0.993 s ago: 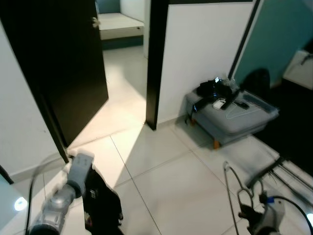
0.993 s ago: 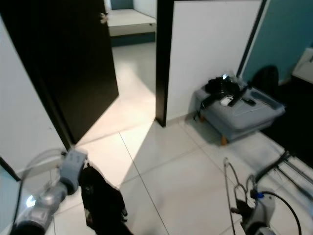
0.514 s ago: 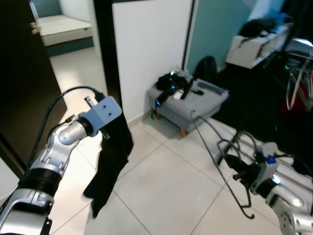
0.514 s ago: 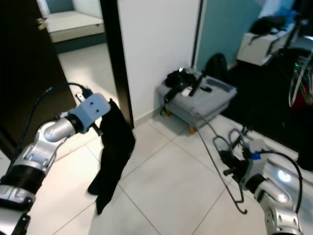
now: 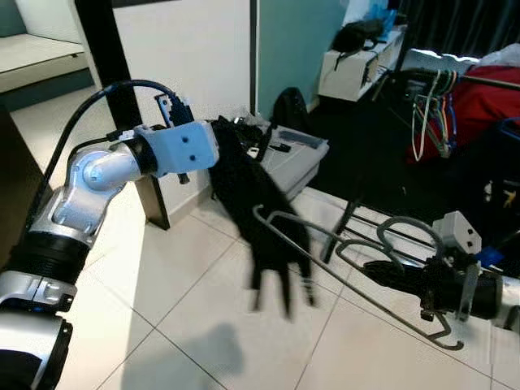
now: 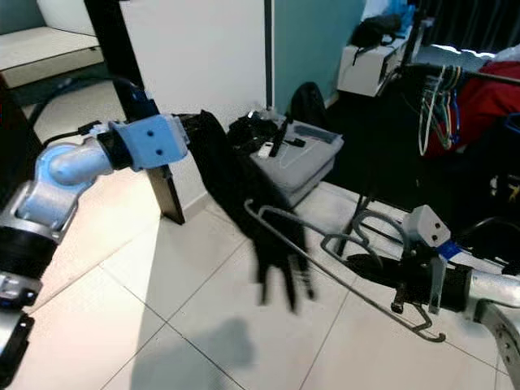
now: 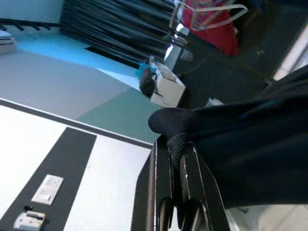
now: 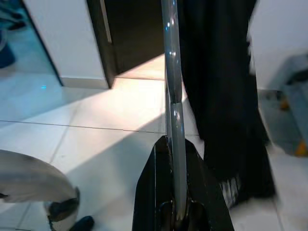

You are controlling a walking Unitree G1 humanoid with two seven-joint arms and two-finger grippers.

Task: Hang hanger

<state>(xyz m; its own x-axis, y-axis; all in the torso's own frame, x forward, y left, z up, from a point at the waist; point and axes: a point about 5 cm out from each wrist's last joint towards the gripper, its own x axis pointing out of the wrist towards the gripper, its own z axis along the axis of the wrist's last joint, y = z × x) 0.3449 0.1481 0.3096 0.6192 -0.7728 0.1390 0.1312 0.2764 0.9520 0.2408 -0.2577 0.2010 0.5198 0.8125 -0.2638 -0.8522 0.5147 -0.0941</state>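
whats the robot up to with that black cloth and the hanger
The left gripper is shut on a black garment, holding it up so it dangles above the tiled floor. The right gripper is shut on a grey hanger, which points toward the garment. A clothes rack with other hangers stands behind.

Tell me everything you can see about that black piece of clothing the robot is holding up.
The black garment is dark, soft fabric, blurred as if swinging. It hangs from the left gripper, whose black fingers are shut on a bunched fold at its top, and trails down above the white floor tiles, its lower edge split into strips. The grey metal hanger, clamped in the right gripper, points toward it; whether they touch is unclear.
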